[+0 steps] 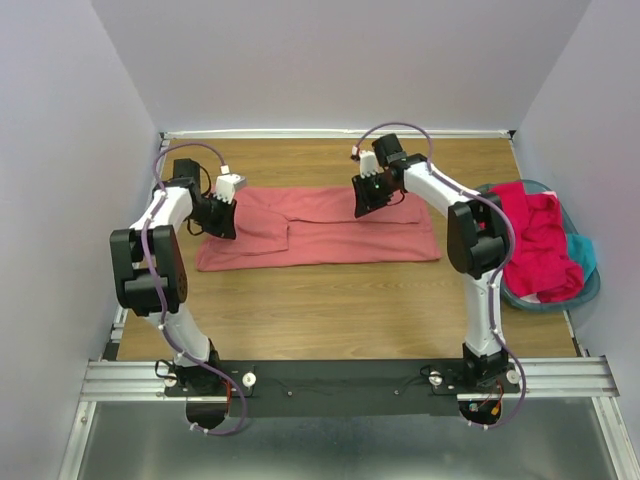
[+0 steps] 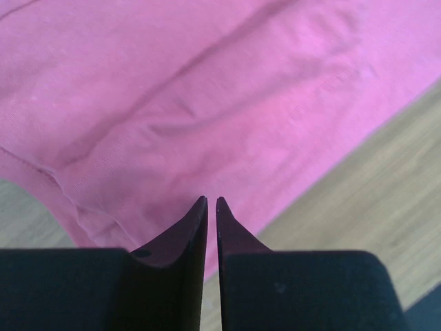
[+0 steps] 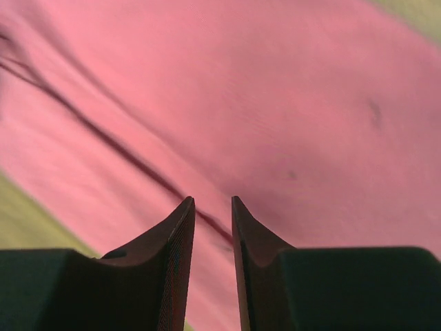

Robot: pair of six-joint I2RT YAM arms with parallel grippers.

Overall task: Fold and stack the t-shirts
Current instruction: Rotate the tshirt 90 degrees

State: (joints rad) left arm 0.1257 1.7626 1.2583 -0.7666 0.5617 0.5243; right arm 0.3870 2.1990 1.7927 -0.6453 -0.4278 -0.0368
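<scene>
A salmon-pink t-shirt (image 1: 340, 238) lies folded into a long strip across the middle of the wooden table (image 1: 350, 310). My left gripper (image 1: 218, 216) hangs just above its left end, where the cloth (image 2: 207, 89) fills the left wrist view; the jaws (image 2: 211, 201) stand a narrow slit apart, holding nothing. My right gripper (image 1: 371, 198) hovers over the strip's far edge, right of centre. It is open (image 3: 212, 200) and empty above the pink cloth (image 3: 289, 103). A magenta-red t-shirt (image 1: 535, 240) and a teal one (image 1: 584, 252) lie crumpled in the basket.
The round teal basket (image 1: 548, 304) sits at the table's right edge, close beside the right arm's elbow. Pale walls enclose the table on the left, far and right sides. Bare wood shows in front of the pink strip.
</scene>
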